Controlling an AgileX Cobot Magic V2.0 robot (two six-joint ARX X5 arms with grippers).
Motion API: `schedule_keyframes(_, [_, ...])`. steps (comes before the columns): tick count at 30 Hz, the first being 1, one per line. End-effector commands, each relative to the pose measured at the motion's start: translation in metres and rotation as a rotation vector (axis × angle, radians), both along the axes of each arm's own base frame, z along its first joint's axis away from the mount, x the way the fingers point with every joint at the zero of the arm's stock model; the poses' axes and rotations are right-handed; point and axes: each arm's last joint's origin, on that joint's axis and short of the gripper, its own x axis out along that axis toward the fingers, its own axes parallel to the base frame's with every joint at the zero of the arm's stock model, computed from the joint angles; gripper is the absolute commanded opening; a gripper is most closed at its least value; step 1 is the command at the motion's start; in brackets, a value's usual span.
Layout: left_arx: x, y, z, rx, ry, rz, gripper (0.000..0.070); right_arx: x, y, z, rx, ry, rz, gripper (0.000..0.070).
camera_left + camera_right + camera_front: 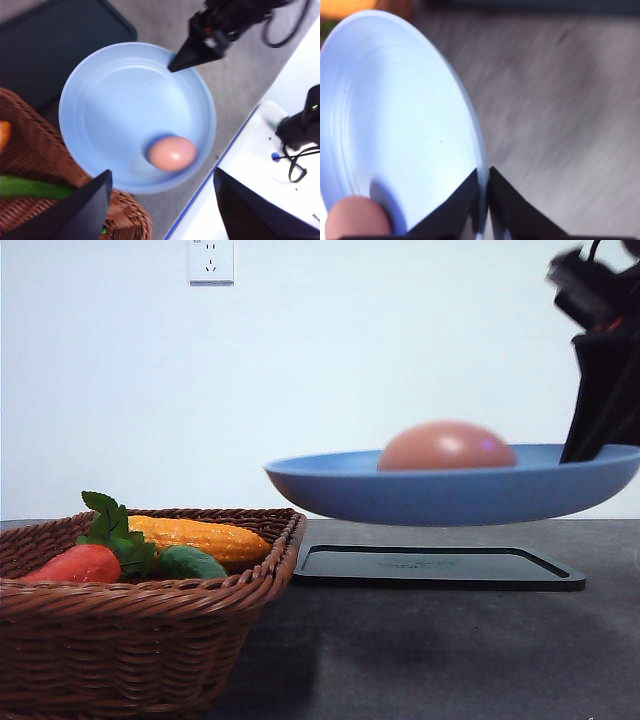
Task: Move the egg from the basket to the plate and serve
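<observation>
We see the egg (446, 447) lying in the blue plate (450, 495), its lower half hidden behind the raised rim in the front view; from the left wrist view it rests off-centre, near the rim on the side of the table's edge. The plate hangs in the air above the black tray (437, 567), level or nearly so, and does not touch the table (420, 650). The right gripper (483, 200) holds it by the rim: in the right wrist view its two dark fingers (452, 207) are pinched on the plate's edge, one on each face. In the front view that arm is blurred and cut off at the frame edge. The left gripper (165, 207) hovers over the plate and the wicker basket (140, 640), its fingers wide apart and holding nothing. The basket, partly cut off, holds a red-orange fruit with green leaves (82, 563), a yellow-orange piece (200, 538) and a dark green vegetable (190, 563). A wall socket (211, 261) sits high on the white wall; we can read no writing anywhere.
</observation>
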Motion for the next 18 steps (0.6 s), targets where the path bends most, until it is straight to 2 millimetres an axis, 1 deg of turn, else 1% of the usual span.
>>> schedule_keyframes(1, [-0.006,0.007,0.012,-0.024,-0.046,-0.013,0.0407,0.021,-0.003,-0.002,-0.012,-0.033,0.029,0.0])
schedule_keyframes(7, [-0.025,0.039,0.03,-0.066,-0.129,0.052,0.0407,0.084,-0.019,-0.015,-0.022,-0.004,-0.032,0.0])
schedule_keyframes(10, [-0.032,0.051,0.035,-0.09,-0.143,0.082,0.0407,0.114,-0.024,-0.023,-0.02,0.004,-0.06,0.0])
schedule_keyframes(14, [-0.038,0.061,0.039,-0.102,-0.166,0.113,0.0407,0.148,-0.026,-0.035,-0.017,0.019,-0.076,0.0])
schedule_keyframes(18, [-0.04,0.065,0.039,-0.091,-0.182,0.138,0.0407,0.174,-0.025,-0.048,-0.015,0.032,-0.086,0.0])
